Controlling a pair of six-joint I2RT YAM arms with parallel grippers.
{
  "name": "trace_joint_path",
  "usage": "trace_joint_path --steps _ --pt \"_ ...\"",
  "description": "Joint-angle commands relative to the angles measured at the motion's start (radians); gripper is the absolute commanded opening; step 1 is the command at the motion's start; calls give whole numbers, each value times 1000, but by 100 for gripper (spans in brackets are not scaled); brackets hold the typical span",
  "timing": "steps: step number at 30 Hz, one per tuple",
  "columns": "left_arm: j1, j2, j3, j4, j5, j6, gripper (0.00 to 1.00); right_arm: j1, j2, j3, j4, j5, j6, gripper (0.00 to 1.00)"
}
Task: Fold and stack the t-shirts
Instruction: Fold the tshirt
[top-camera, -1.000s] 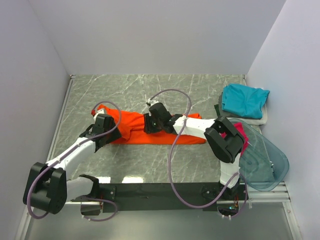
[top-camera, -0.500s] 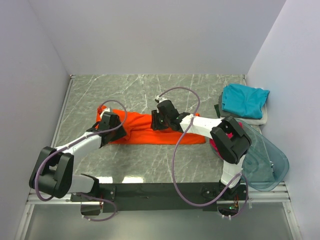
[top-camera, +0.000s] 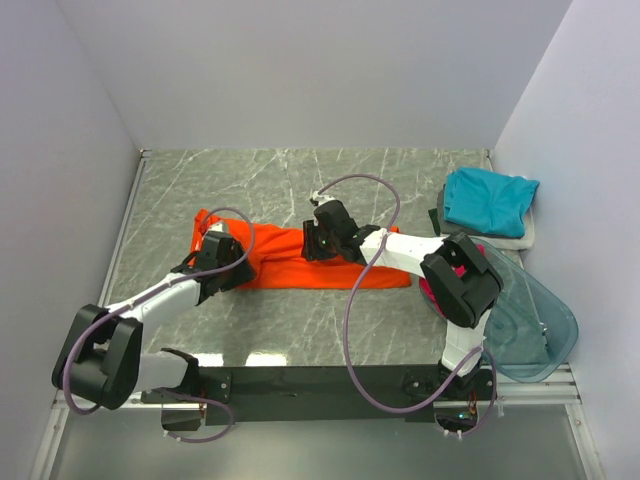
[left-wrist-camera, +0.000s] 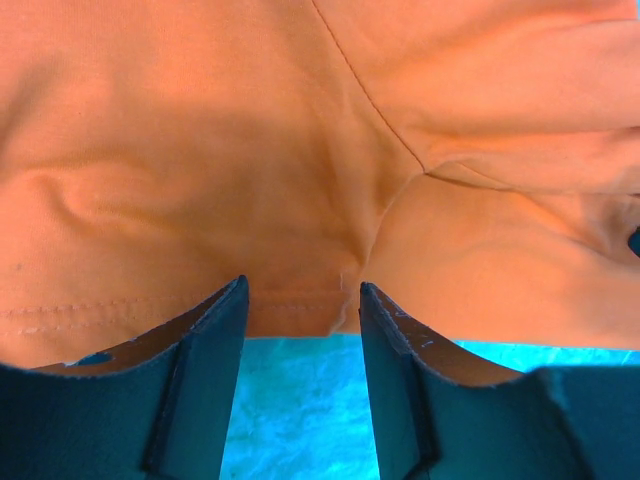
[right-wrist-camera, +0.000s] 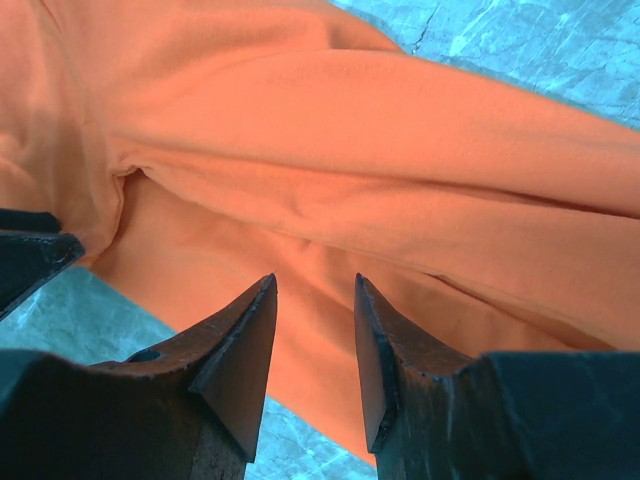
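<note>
Over the left end of the orange t-shirt (top-camera: 280, 258), the left gripper (left-wrist-camera: 302, 300) stands with its jaws parted and nothing pinched between them. The shirt's stitched hem lies right at the tips of its dark fingers (left-wrist-camera: 200, 380), and bare table (top-camera: 300, 180) shows in the gap below the hem.

Near the middle of the same shirt, the right gripper (right-wrist-camera: 314, 290) also has its jaws apart, poised over a soft lengthwise fold with cloth showing between the tips and none clamped.

From above, the orange shirt is a long, rumpled band stretched left to right across the middle of the grey marbled table. One end pokes out beyond the left gripper and the other reaches toward the right arm (top-camera: 400, 255).

Well apart from it, at the table's far right edge, a folded teal t-shirt (top-camera: 488, 200) sits on top of a pale t-shirt (top-camera: 510, 241), of which only a strip shows.

Nearer the camera on that side, a clear bluish tub (top-camera: 535, 320) lies by the arm's elbow. A scrap of magenta-pink t-shirt (top-camera: 428, 292) is visible there, mostly hidden by the arm. Plain pale walls (top-camera: 300, 80) close in the table on three sides.
</note>
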Motion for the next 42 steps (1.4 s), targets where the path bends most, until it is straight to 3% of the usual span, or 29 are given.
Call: trace_joint_path --steps 1,8,18,25,34,42 --pt "-6 -55 62 -19 -11 22 54 -10 -56 -4 20 17 -5 44" --pt "14 32 210 -128 -190 -17 58 -71 -135 -21 -27 49 -35 45" --pt "161 222 217 -39 -118 -7 58 -266 -235 -156 -61 83 -84 45" --pt "247 382 313 -22 -54 35 58 -299 -231 -198 -110 109 -88 45" --pt "287 641 640 -107 -46 96 57 -289 -204 -284 -139 36 -39 44" --pt "312 885 991 -232 -43 122 57 -158 -224 -313 -194 28 7 43"
